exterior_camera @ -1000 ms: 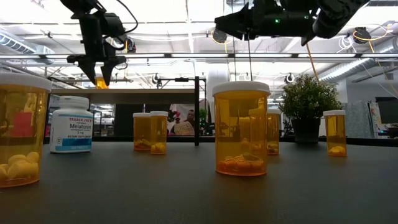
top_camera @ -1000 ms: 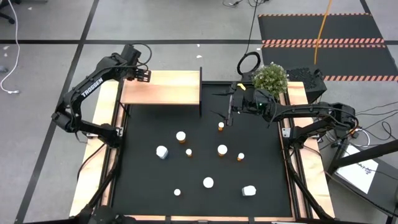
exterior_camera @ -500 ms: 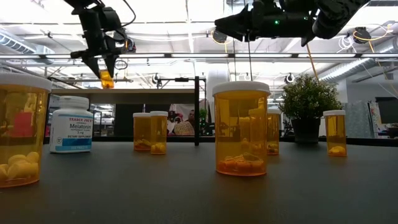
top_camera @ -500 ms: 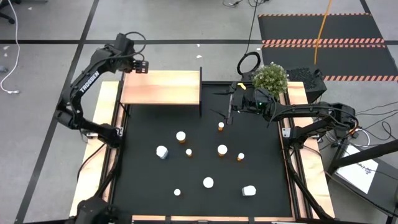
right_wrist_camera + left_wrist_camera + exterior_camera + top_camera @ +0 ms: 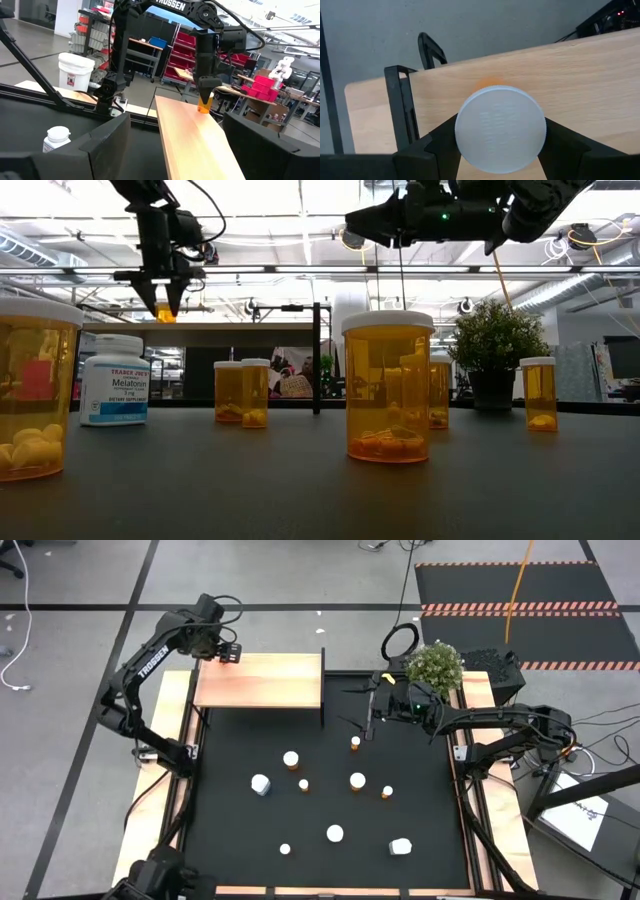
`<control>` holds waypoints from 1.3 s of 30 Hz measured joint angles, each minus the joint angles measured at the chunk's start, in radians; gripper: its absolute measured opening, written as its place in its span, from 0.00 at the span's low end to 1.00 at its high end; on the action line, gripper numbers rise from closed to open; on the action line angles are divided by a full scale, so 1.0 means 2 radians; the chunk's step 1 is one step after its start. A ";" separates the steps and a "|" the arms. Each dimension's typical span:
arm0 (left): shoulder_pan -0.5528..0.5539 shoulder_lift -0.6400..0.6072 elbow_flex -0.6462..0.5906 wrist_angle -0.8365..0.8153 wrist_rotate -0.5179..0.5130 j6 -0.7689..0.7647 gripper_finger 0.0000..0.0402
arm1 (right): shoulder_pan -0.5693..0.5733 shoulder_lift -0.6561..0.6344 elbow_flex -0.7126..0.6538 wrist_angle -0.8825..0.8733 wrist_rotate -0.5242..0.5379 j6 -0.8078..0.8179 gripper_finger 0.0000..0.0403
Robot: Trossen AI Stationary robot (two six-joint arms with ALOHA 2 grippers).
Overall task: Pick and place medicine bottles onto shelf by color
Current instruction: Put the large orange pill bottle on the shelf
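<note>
Two dark, matte-black jointed arms. The left arm (image 5: 140, 670) bears white "TROSSEN" lettering along its upper link, with thin black cables looped near its wrist. The right arm (image 5: 500, 725) shows a small green indicator light near its wrist and black cabling trailing from its base.
</note>
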 joint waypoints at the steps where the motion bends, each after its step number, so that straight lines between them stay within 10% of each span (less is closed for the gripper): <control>1: 0.001 0.000 0.000 0.000 0.002 0.000 0.54 | 0.000 0.000 0.000 0.000 0.000 0.000 0.77; 39: 0.009 0.026 0.000 -0.008 0.014 0.015 0.59 | 0.000 0.000 0.000 0.000 -0.001 0.001 0.77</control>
